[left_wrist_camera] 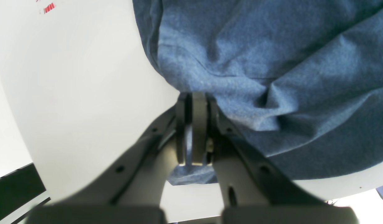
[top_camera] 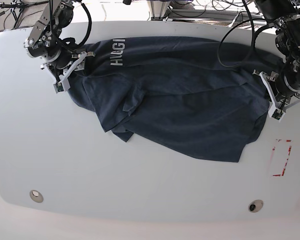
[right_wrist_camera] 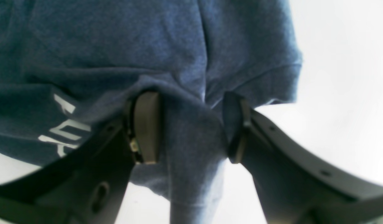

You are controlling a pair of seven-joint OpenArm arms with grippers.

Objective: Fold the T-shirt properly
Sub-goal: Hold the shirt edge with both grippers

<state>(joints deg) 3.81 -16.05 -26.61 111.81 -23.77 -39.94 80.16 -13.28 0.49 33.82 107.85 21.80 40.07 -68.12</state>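
Observation:
The dark blue heathered T-shirt [top_camera: 190,95] lies crumpled across the white table [top_camera: 140,175], with white lettering [top_camera: 117,59] at its far left. My left gripper [left_wrist_camera: 193,97] sits at the shirt's right edge in the base view [top_camera: 271,96], shut on a pinch of the T-shirt [left_wrist_camera: 272,62]. My right gripper [right_wrist_camera: 191,99] is at the shirt's left end [top_camera: 69,70]. Its jaws stand apart, open, with a raised fold of the T-shirt [right_wrist_camera: 191,140] between the fingers [right_wrist_camera: 146,124].
A red rectangular marking [top_camera: 281,158] is on the table near the right edge, also in the left wrist view as the red marking [left_wrist_camera: 49,7]. Two round fittings [top_camera: 36,195] [top_camera: 255,205] sit near the front edge. Cables [top_camera: 200,10] run behind the table.

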